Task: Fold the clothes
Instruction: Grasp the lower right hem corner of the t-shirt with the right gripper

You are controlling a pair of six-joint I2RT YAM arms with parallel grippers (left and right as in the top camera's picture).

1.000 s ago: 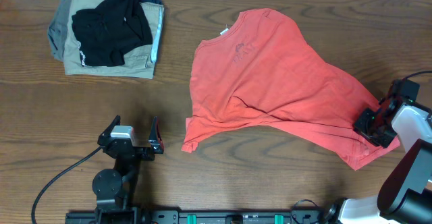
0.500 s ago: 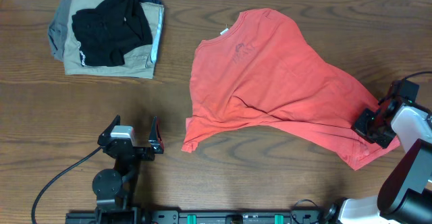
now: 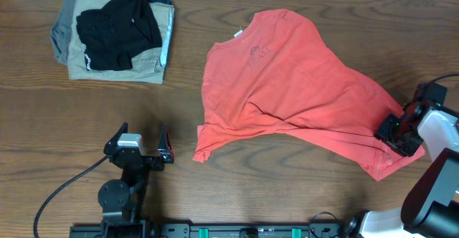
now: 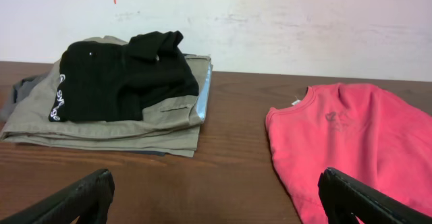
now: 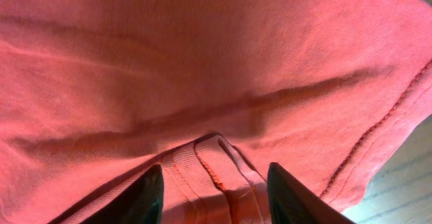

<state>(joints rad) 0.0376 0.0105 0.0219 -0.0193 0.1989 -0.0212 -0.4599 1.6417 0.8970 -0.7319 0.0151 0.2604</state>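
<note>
- Red-orange T-shirt (image 3: 287, 87) lies on the wooden table (image 3: 72, 123), right of centre. It is spread out but rumpled, not folded.
- The neck opening faces the far edge, with a small white neck label (image 3: 240, 31) at the collar. A faint print (image 3: 258, 51) shows through just below the collar.
- A long crease runs across the lower part. The near-left corner is bunched into a narrow tail.
- Right gripper (image 3: 399, 134) sits on the shirt's near-right corner, close to the table's right side.
- In the right wrist view, the right gripper (image 5: 214, 197) has its fingers (image 5: 145, 197) parted partway and pressed down on the fabric. A raised ridge of stitched hem (image 5: 216, 163) stands in the gap. Cloth lies between the jaws, but neither finger shows a firm pinch on it.
- Left gripper (image 3: 141, 143) is near the front edge, left of the shirt and apart from it. Its jaws are spread wide with nothing between them.
- In the left wrist view, both dark fingertips (image 4: 81, 197) sit at the bottom corners of the frame, the left one against bare wood and the right one against the shirt behind it.
- Far-left corner holds a stack of folded khaki and grey garments (image 3: 150, 69), with a black garment (image 3: 118, 23) on top. The stack is well apart from the shirt.
</note>
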